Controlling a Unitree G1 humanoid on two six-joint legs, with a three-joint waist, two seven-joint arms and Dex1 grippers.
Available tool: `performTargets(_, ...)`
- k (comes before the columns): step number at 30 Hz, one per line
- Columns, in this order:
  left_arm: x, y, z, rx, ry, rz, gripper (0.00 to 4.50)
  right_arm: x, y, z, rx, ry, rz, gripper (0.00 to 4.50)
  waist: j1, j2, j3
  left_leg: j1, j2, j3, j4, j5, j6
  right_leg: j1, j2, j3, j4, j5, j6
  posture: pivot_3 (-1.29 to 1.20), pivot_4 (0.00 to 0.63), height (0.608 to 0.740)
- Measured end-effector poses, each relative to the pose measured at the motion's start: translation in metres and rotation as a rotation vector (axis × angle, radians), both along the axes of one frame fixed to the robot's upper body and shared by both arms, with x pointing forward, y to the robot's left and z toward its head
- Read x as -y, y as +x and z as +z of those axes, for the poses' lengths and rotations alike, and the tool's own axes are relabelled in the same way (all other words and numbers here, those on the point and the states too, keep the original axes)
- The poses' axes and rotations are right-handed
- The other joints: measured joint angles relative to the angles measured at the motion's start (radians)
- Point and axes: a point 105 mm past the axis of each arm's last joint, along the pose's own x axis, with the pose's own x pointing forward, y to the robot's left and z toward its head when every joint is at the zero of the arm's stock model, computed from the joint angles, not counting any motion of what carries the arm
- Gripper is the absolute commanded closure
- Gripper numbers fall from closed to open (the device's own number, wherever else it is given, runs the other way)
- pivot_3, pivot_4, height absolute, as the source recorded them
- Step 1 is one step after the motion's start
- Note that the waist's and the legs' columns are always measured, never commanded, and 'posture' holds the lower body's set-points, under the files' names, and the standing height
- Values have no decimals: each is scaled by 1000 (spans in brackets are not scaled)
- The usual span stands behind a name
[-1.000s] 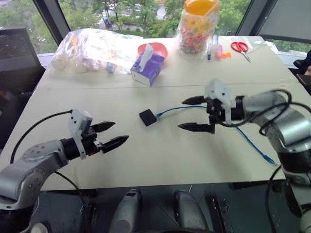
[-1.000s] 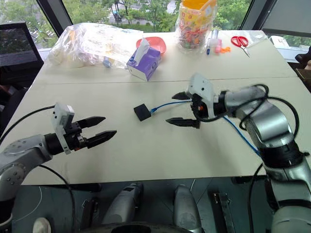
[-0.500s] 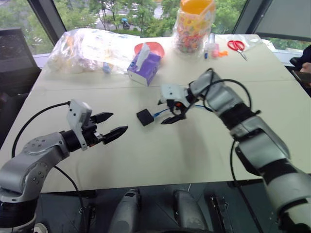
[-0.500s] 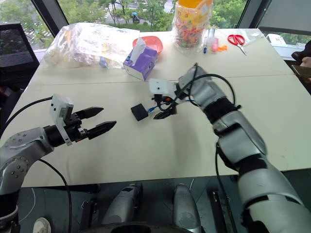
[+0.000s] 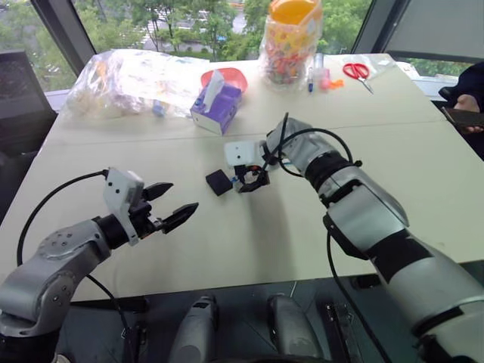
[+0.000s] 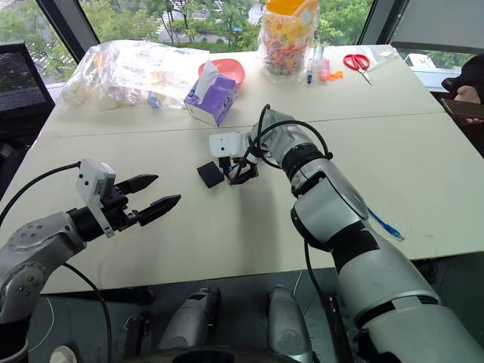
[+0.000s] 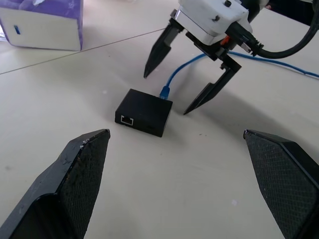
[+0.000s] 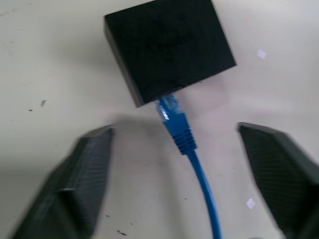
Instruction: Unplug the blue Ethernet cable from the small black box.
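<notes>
No readable text, label, brand, number or sign appears in any of the views. The purple-and-white tissue box (image 5: 215, 110) carries no lettering that can be made out, and the printing on the clear jar with the orange lid (image 5: 290, 39) is too small and blurred to read. The small black box (image 7: 144, 112) has a port outlined in white on one face.
</notes>
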Motion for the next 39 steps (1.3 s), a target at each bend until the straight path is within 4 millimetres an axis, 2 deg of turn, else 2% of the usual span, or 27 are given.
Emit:
performTargets(5, -1, 1, 1, 16, 1, 13, 0, -6, -3, -5, -1, -26, 25, 4448, -5, 0, 0, 4, 1, 0, -3, 0, 0, 2, 1, 1, 0, 0, -1, 0, 150, 728)
performTargets(12, -2, 3, 2, 28, 7, 20, 0, -6, -2, -4, 35, -19, 44, 4448, -4, 0, 0, 4, 1, 0, -3, 0, 0, 2, 1, 1, 1, 0, -1, 0, 150, 728)
performTargets(15, -2, 8, 6, 42, -20, 24, 0, 2, 7, 0, 212, 76, 79, 4448, 6, 0, 0, 4, 1, 0, -3, 1, -1, 2, 1, 1, 0, 0, -1, 0, 150, 728)
performTargets(18, -1, 16, 12, 51, -75, 23, 0, 15, 10, 21, 458, 288, 88, 4448, 16, 0, 0, 3, 1, 0, -3, 1, -1, 3, 1, 1, -1, 0, 0, 0, 150, 728)
performTargets(21, 6, 22, 19, 55, -109, -12, 0, 34, -3, 35, 664, 442, 93, 4448, 25, 0, 0, 4, 1, 0, -5, 1, -1, 3, 1, 2, -1, 0, 0, 0, 150, 728)
performTargets(25, 16, 33, 37, 78, -161, -73, 0, 46, -40, 22, 864, 444, 179, 4448, 25, -1, 0, 4, 1, 1, -4, 1, -2, 3, 1, 2, -1, 0, 0, 0, 150, 728)
performTargets(29, 36, 39, 47, 66, -198, -176, 0, 50, -62, 19, 993, 481, 145, 4448, 23, -1, 0, 5, 1, 1, -3, 2, -2, 4, 1, 3, 0, 0, -1, 0, 150, 728)
performTargets(32, 46, 38, 52, 54, -204, -250, 0, 49, -70, 31, 1082, 502, 132, 4448, 20, -1, 0, 5, 1, 1, 0, 2, -2, 6, 1, 3, 0, 0, -1, 0, 150, 728)
performTargets(35, 53, 35, 47, 17, -203, -304, 0, 51, -69, 41, 1136, 498, 111, 4448, 23, -1, 0, 7, 1, 1, 1, 2, -2, 9, 1, 2, -1, 0, -1, 0, 150, 728)
performTargets(39, 53, 36, 44, -9, -206, -316, 0, 50, -70, 42, 1144, 494, 117, 4448, 25, -1, 0, 7, 1, 1, 1, 2, -2, 9, 1, 2, -2, 0, -1, 0, 150, 728)
